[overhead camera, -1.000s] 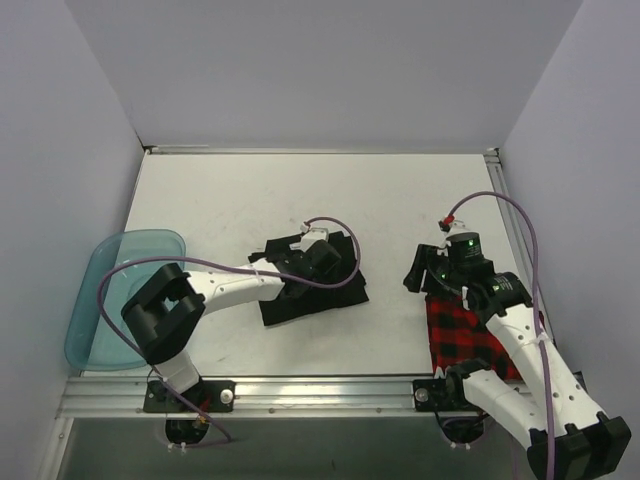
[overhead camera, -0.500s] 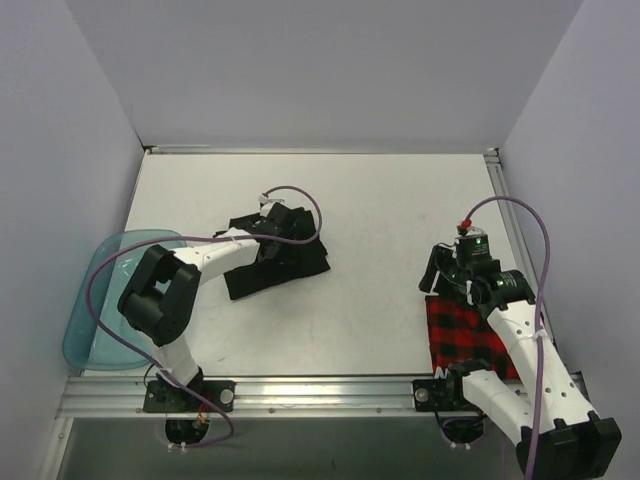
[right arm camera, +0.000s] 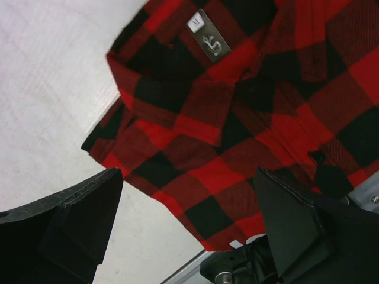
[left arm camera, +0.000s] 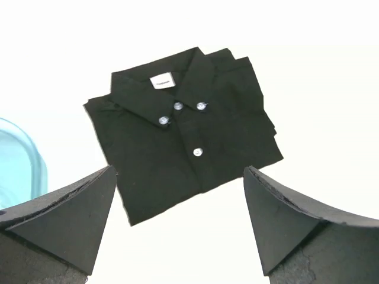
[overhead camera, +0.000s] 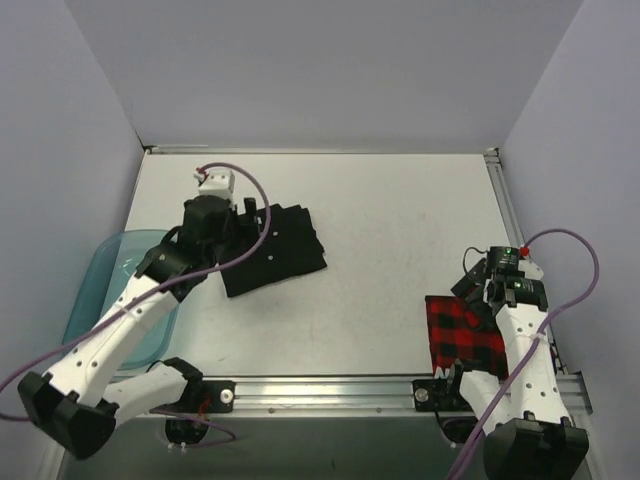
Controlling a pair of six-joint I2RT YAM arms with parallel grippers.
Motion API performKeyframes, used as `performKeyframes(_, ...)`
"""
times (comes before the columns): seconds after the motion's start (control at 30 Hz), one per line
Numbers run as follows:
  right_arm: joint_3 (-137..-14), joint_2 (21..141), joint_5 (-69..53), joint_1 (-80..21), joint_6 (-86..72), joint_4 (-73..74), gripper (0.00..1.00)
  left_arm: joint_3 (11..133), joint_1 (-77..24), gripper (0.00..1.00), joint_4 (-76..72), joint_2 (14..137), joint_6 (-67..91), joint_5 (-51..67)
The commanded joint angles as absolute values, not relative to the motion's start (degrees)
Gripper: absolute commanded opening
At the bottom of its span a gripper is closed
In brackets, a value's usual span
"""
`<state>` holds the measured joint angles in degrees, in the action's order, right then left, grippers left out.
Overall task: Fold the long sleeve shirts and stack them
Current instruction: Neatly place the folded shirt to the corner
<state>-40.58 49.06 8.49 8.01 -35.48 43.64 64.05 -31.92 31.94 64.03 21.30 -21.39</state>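
Observation:
The black shirt (overhead camera: 280, 252) lies folded on the white table left of centre, collar, white label and small white buttons facing up; it fills the middle of the left wrist view (left arm camera: 183, 136). My left gripper (overhead camera: 250, 222) hovers at its left edge, open and empty (left arm camera: 179, 171). The red-and-black check shirt (overhead camera: 458, 335) lies folded at the near right, by the right arm's base, with its grey neck label up in the right wrist view (right arm camera: 237, 118). My right gripper (overhead camera: 478, 282) is above its far right corner, open and empty (right arm camera: 188, 173).
A translucent teal tub (overhead camera: 105, 300) hangs over the table's left edge, under my left arm; its rim shows in the left wrist view (left arm camera: 21, 157). An aluminium rail (overhead camera: 320, 385) runs along the near edge. Grey walls close in the left, far and right sides.
My left gripper slid the black shirt leftward, then let go and drew back to its left edge. My right gripper moved right and nearer, off the check shirt's far edge.

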Motion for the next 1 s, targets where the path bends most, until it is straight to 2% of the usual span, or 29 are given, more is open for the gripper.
performKeyframes(0.0, -39.7, 50.4, 9.4, 10.0, -40.6, 47.4, 1.00, 55.8, -29.9, 0.98, 31.4, 60.0, 19.2, -18.5)
performKeyframes(0.27, -32.4, 58.6, -2.3, 9.4, -43.9, 37.7, 1.00, 51.3, -25.0, 0.97, 29.2, 53.3, 19.1, -15.4)
performKeyframes(0.53, -31.1, 70.6, -4.7, 2.3, -50.1, 25.4, 0.99, 50.0, -20.4, 0.97, 28.9, 51.9, 19.5, -13.4)
performKeyframes(0.8, -41.4, 88.1, -5.7, -7.9, -58.3, 16.4, 0.98, 49.4, -17.2, 0.97, 28.4, 52.3, 19.7, -11.3)
performKeyframes(0.97, -52.8, 99.6, -6.6, -13.1, -63.0, 12.8, 0.97, 48.9, -16.3, 0.98, 27.9, 52.4, 20.0, -9.9)
